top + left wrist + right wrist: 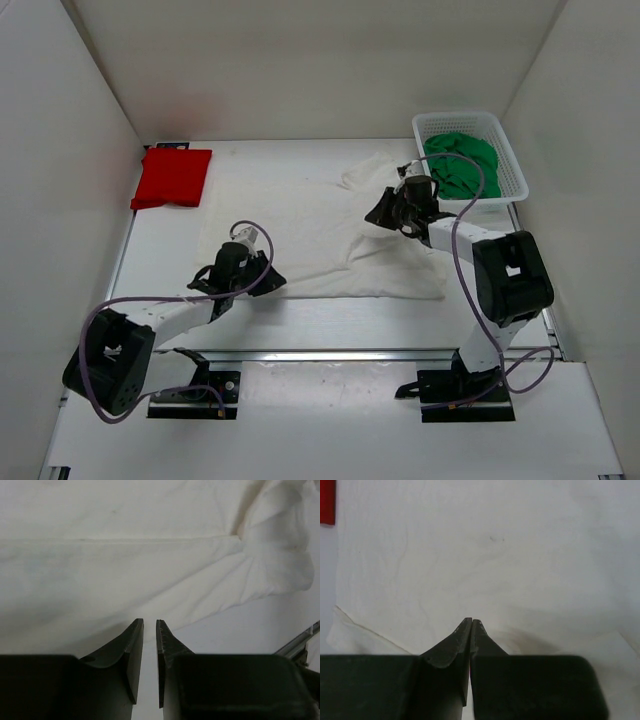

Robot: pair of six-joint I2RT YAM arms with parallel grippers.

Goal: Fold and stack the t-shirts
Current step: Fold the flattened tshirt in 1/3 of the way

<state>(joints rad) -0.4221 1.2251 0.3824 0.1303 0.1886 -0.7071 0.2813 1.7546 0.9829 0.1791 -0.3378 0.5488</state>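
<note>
I note a white plastic mesh basket (507, 150) standing upright at the far right corner of the table (165, 255), close against the right wall (590, 150) and near the back wall (300, 70). The table surface is plain white; it also shows in the left wrist view (265, 625) and as a narrow strip in the right wrist view (327, 580). A left wall (50, 150) closes off that side. A metal rail (340, 354) runs along the near edge of the table; its end appears in the left wrist view (302, 640). A white board (320, 425) lies below the rail.
</note>
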